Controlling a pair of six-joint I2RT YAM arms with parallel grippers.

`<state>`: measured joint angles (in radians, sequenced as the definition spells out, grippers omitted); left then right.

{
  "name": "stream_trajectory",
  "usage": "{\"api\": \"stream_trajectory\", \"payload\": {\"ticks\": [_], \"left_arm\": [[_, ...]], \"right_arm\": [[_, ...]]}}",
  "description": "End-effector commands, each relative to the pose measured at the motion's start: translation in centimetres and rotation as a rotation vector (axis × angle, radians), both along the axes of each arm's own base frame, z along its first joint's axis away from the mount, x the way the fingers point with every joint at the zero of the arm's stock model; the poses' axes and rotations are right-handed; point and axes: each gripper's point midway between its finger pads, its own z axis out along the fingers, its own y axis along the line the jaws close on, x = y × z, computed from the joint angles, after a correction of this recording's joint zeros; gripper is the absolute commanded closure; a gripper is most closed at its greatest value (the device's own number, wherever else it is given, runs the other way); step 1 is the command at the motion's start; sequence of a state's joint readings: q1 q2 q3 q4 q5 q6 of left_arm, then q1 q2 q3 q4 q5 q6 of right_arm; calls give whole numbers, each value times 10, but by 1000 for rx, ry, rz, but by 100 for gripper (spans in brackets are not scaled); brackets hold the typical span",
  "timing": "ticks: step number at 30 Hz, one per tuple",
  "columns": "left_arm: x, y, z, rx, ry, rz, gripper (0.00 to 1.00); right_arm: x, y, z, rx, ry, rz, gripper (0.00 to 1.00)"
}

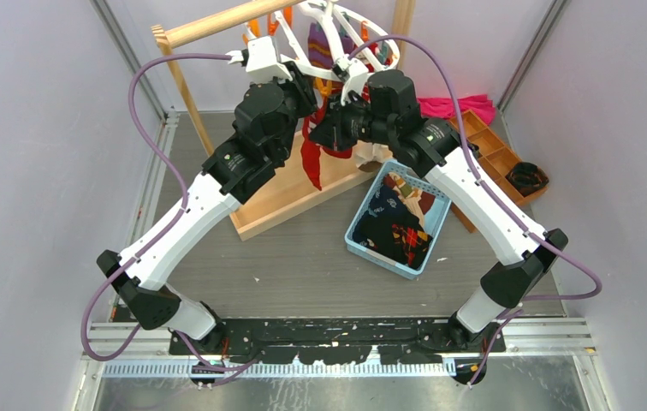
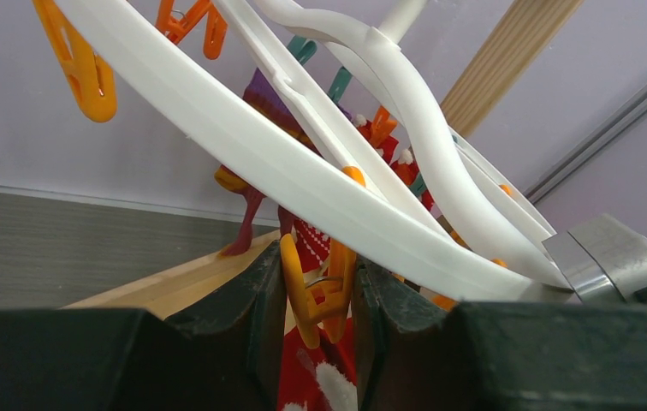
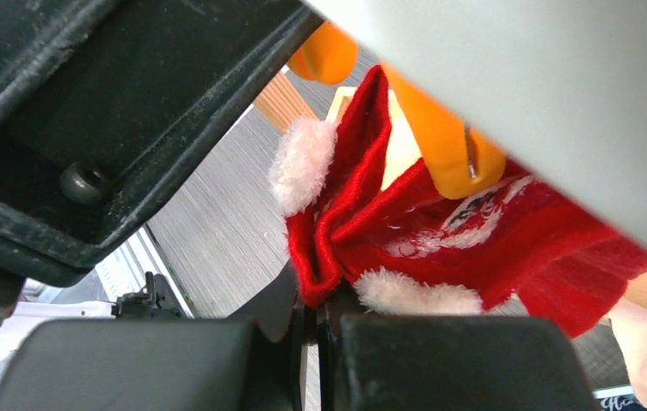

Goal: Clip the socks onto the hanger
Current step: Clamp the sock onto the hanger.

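A white hanger (image 1: 337, 34) with orange clips hangs from the wooden rack (image 1: 209, 26). In the left wrist view its white arms (image 2: 243, 137) cross overhead. My left gripper (image 2: 318, 274) is shut on one orange clip (image 2: 307, 295), both fingers pressing its sides. A red sock with white trim (image 2: 311, 385) sits just below that clip. My right gripper (image 3: 313, 304) is shut on the folded edge of the red sock (image 3: 363, 214), holding it up under an orange clip (image 3: 444, 145). From above, the sock (image 1: 311, 163) dangles between both grippers.
A blue basket (image 1: 363, 244) holding several dark socks stands right of the rack's wooden base (image 1: 294, 197). A wooden compartment tray (image 1: 495, 154) with a black item and a pink cloth (image 1: 465, 107) lies at the back right. Other socks hang on the hanger's far side.
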<state>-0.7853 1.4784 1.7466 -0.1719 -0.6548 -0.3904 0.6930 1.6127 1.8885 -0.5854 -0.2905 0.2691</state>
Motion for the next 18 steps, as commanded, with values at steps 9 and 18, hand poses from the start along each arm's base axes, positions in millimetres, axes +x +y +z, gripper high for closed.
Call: {"api": "stream_trajectory", "payload": {"ticks": [9,18], "left_arm": [[-11,10,31,-83,-56,-6,100],[-10,8,30,-83,-53,-9,100]], "right_arm": [[-7,0,33,45,-81,28,99],[-6,2,38,53,-92,36,99]]}}
